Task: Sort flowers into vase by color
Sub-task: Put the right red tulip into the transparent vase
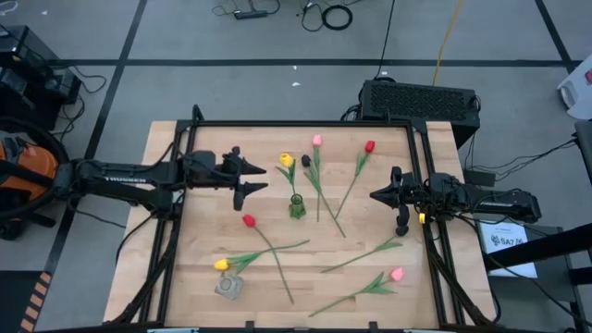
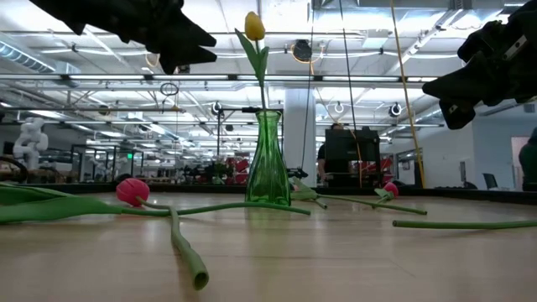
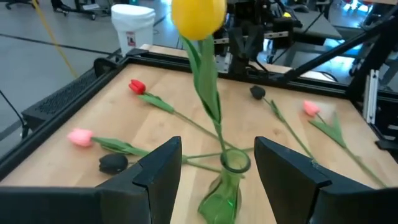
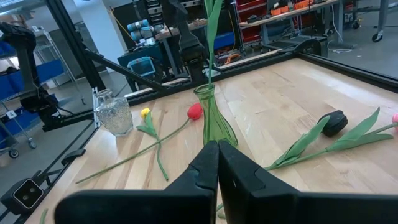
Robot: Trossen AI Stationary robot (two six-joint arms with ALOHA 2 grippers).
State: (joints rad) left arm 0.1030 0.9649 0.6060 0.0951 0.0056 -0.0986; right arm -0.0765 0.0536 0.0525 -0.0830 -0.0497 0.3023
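A green glass vase stands upright mid-table with one yellow tulip stuck in it by its stem. My left gripper hovers open just left of the vase, its fingers level with the stem and touching nothing. My right gripper is shut and empty, raised right of the vase. Lying flat on the table are red tulips, pink ones, two black ones and a yellow one.
A small clear glass vase stands near the table's near left corner. Another green stem lies near the right gripper. A black frame rims the wooden table. Bare wood shows between the left arm and the near flowers.
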